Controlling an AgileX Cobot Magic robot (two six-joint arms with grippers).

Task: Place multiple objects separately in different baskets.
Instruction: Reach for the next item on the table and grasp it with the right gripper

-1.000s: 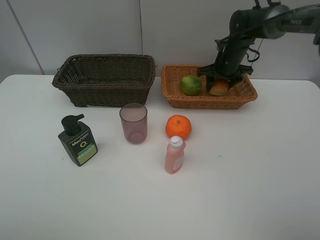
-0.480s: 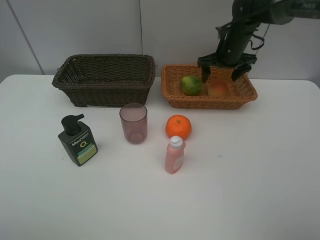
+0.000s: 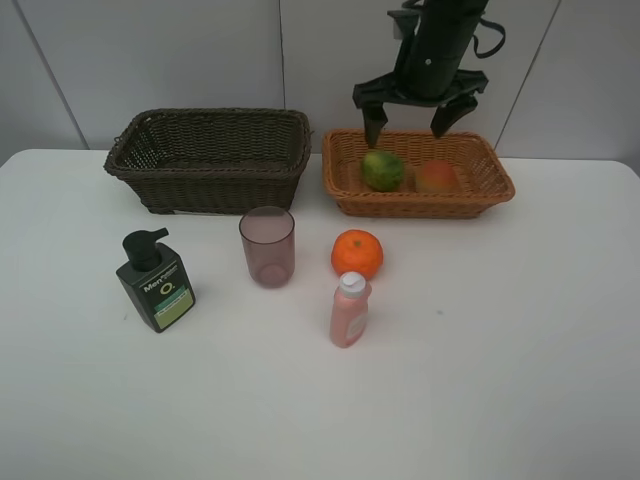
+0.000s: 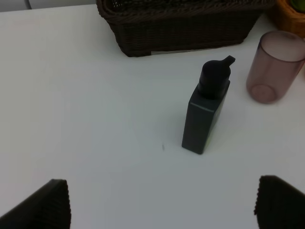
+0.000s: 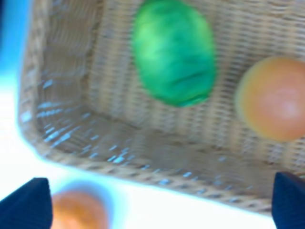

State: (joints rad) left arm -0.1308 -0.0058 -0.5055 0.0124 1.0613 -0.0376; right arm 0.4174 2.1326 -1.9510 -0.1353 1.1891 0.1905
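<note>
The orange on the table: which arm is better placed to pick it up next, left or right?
Probably right. The right gripper hangs open above the tan basket, and the orange lies in front of that basket. The left gripper faces the pump bottle; its view misses the orange.

The worktop is plain white. The dark basket is deep brown weave and the tan basket light orange weave. In the tan one lie a mottled green fruit and a red-yellow fruit. The orange is bright orange and the cup translucent pink. The pump bottle is dark green with a black pump and a pale green label. The small bottle is pink, white-capped.
</note>
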